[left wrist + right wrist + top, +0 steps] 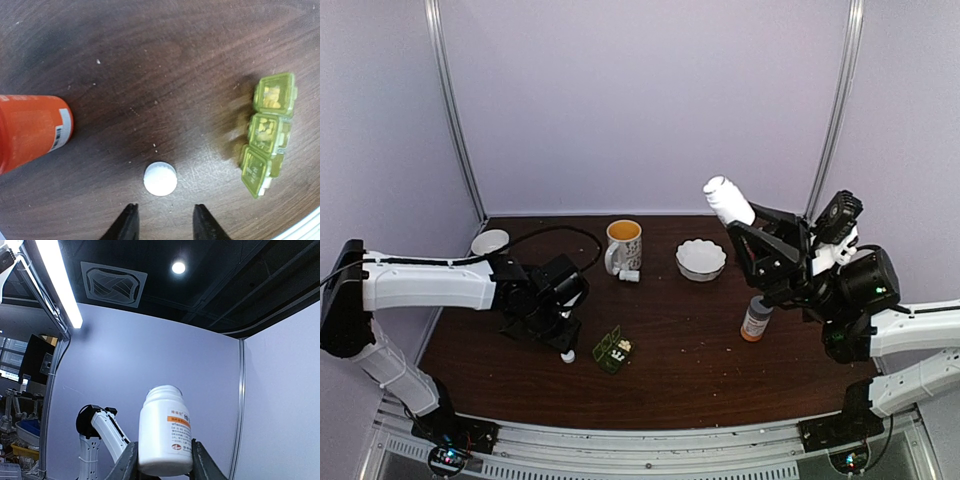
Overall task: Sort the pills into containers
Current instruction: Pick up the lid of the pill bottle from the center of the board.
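Jaws of the left gripper [165, 206] stand parted, empty — the pill box [267, 132] lies to their right, long axis roughly along the fingers, nearer this arm; the right gripper [164, 450] clamps a white bottle [162, 432] aloft.

The bench [175, 60] is dark grained wood with a faint sheen (scuffed and speckled). The pill box [267, 132] is translucent glossy green plastic. The orange bottle [27, 130] is smooth plastic with a paper label, and the white bottle [163, 432] is smooth plastic.

Green pill box [267, 132] lies flat, yellow pills [271, 97] inside.
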`<state>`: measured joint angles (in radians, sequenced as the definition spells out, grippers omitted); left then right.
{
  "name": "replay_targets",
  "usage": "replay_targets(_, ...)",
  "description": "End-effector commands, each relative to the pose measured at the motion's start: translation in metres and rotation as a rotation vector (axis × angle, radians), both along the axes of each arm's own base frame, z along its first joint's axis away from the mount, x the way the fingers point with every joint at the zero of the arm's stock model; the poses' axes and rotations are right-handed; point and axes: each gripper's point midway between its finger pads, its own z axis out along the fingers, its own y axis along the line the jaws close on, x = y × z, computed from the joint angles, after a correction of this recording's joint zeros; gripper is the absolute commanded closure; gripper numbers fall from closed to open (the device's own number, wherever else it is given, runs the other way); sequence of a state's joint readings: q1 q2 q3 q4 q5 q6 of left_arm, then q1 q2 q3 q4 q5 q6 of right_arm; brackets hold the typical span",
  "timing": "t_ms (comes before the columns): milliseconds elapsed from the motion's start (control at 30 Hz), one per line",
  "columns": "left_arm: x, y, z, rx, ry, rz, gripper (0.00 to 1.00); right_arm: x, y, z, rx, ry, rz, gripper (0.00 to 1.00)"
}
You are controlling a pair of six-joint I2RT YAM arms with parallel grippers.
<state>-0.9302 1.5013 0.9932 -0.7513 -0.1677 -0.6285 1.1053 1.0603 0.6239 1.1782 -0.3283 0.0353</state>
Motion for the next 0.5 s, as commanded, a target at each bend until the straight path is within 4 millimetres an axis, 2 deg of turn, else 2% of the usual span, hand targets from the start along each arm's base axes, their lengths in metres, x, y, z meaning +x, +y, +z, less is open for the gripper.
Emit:
replay_targets(0, 0.002, -0.009, -0.018, -0.012, 0.032, -0.006, 0.52, -0.004, -0.014, 0.006, 0.025, -0.016, -0.025, 1.00)
replay_targets(133, 0.001, -0.009, -0.034, 0.020, 0.063, -0.010, 0.42, -0.005, -0.011, 0.001, 0.000, 0.000, -0.009, 1.00)
replay_targets(467, 0.001, -0.003, -0.054, 0.049, 0.108, 0.002, 0.43, -0.002, -0.010, -0.009, -0.022, 0.025, -0.015, 1.00)
